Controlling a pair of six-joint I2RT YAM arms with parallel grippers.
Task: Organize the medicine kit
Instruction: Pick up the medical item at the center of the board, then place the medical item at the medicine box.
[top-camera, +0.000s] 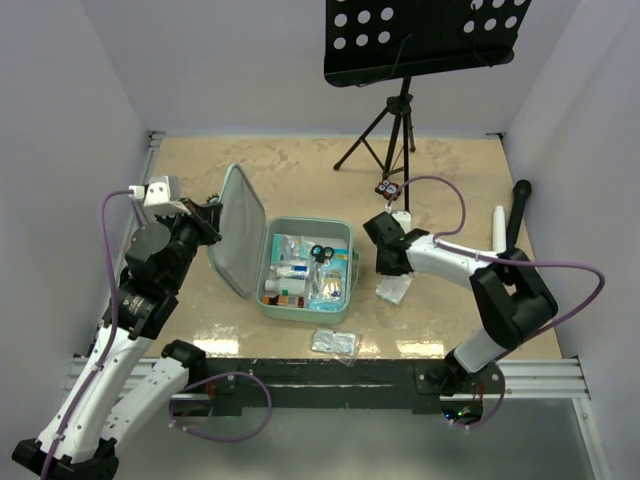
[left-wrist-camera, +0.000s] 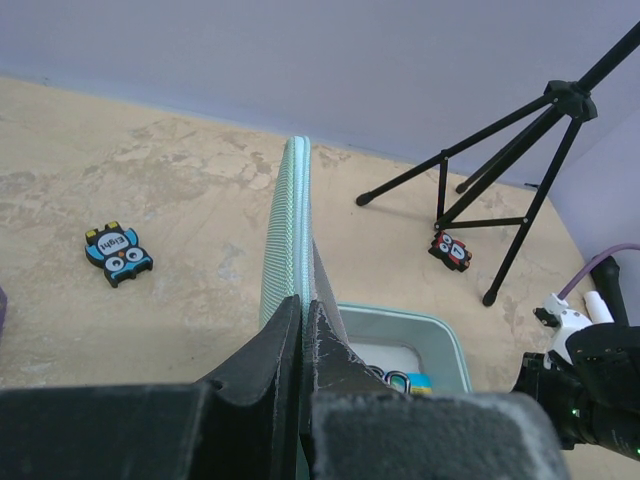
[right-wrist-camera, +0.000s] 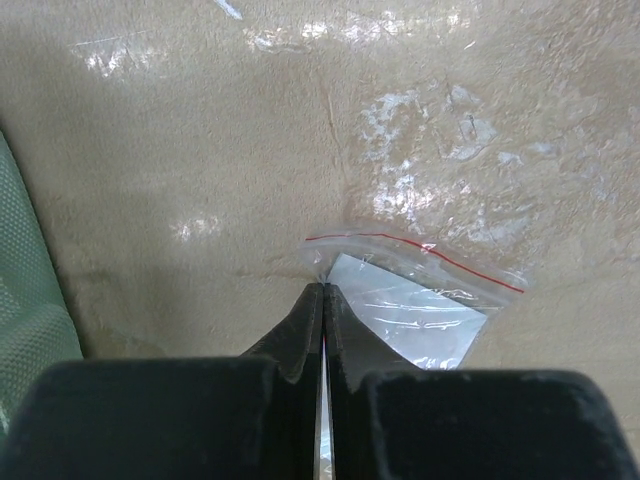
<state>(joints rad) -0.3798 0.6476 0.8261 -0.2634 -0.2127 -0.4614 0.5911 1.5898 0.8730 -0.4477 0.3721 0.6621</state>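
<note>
Both clamped: our left pincer (left-wrist-camera: 303, 325) grips the medicine kit (top-camera: 305, 314) by its soft lid (left-wrist-camera: 287, 230) rim; our right pincer (right-wrist-camera: 322, 296) nips the zip bag (right-wrist-camera: 430, 310), seemingly flimsy and slippery, at its corner.

Behind the left hand (left-wrist-camera: 302, 325) the lower stretch of the lid (left-wrist-camera: 288, 220) of the medicine kit (left-wrist-camera: 452, 352) is hidden, and only a corner of the tray shows to that hand's right. The right hand (right-wrist-camera: 322, 300) covers the near corner of the zip bag (right-wrist-camera: 420, 305); what the bag holds cannot be made out. Left of that hand the kit is a green strip cut off by the edge. From above, the kit's contents (top-camera: 305, 265) include scissors and a small bottle.
</note>
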